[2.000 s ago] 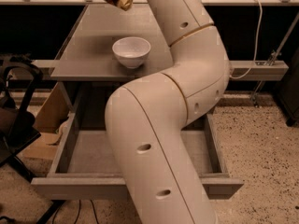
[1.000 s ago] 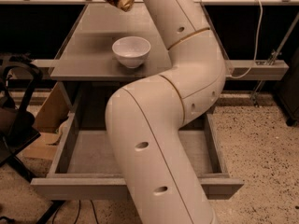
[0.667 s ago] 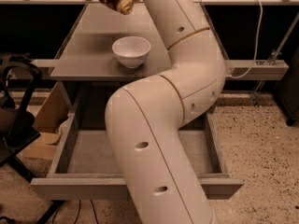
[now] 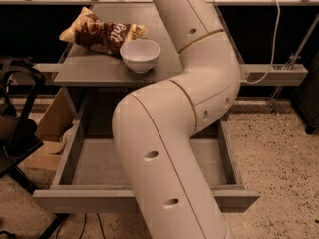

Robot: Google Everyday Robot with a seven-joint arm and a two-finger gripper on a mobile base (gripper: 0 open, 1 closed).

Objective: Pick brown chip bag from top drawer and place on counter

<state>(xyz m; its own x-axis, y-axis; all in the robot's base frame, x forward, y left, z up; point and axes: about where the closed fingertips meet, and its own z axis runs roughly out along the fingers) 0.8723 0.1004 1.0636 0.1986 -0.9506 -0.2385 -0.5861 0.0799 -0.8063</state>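
The brown chip bag (image 4: 102,34) lies on its side on the counter (image 4: 94,72), at the back left, just behind a white bowl (image 4: 140,55) and touching or nearly touching its rim. The top drawer (image 4: 99,166) is pulled open below the counter, and the part of its grey bottom that shows is bare. My big white arm (image 4: 199,83) rises from the lower middle, bends over the drawer and runs out past the top edge. The gripper is out of view above the frame and nothing holds the bag.
A black chair frame (image 4: 17,118) and a cardboard box (image 4: 50,126) stand on the floor left of the drawer. A metal rail (image 4: 274,73) with a cable sticks out on the right. Speckled floor lies to the right.
The bag was held high at the top edge; it now rests on the counter behind the bowl, lower and further left. The gripper has opened.
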